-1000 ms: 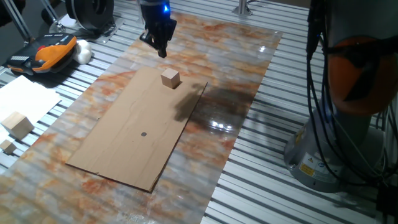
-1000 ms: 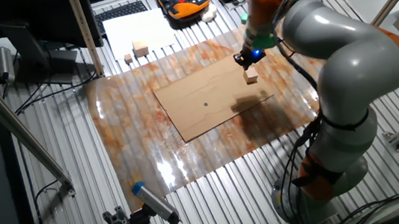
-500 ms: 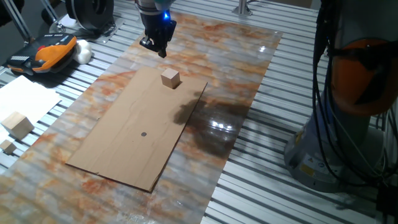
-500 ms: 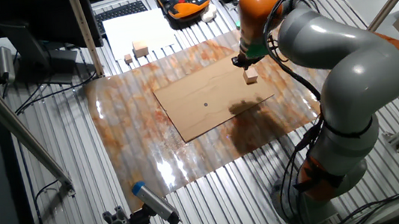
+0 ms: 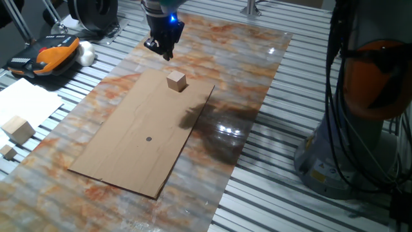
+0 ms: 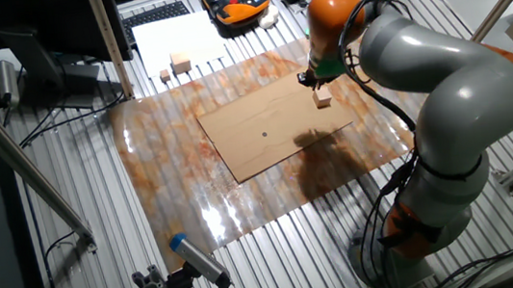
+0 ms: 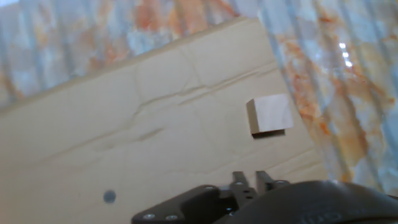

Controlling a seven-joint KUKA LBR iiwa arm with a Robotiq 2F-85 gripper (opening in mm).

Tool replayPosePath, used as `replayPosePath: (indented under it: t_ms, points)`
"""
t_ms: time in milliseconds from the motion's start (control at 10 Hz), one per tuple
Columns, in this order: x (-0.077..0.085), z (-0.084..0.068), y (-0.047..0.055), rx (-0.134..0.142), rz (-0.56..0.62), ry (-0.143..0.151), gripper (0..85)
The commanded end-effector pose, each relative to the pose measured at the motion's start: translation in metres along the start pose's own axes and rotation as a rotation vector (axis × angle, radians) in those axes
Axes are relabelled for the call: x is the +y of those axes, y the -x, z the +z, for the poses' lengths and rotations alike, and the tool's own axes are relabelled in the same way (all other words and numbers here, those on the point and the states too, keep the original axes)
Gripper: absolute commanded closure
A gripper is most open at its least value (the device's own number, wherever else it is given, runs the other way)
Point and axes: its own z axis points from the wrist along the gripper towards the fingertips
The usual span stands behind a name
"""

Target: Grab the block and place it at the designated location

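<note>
Obscured items
Hand [image 7: 249,182]: fingertips blurred, gap unclear. Arm base [image 5: 335,167]: cut off by frame edge.

Light-tan block [image 5: 176,80], brown cardboard sheet [image 5: 129,148], orange-marbled mat [image 5: 244,58].

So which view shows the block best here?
The hand view: the block is large, unobstructed, on the cardboard sheet. One fixed view shows it small but clear; the other shows a speck beside the gripper.

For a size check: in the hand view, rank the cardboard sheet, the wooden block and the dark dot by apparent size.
1. Cardboard sheet, by far the largest, filling most of the view.
2. Wooden block.
3. Dark dot, smallest.
</note>
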Motion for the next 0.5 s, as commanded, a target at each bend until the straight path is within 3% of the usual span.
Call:
replayPosePath:
  t_ms: [0,100,300,400]
  points:
    - [-0.006,0.007,0.01,-0.008,0.018,-0.002,17.0]
    - [-0.016,0.017,0.029,0.003,-0.001,0.015,0.0]
    - [-0.03,0.041,0.052,0.028,-0.033,0.042,0.0]
    - [-0.033,0.058,0.059,0.027,-0.051,0.028,0.0]
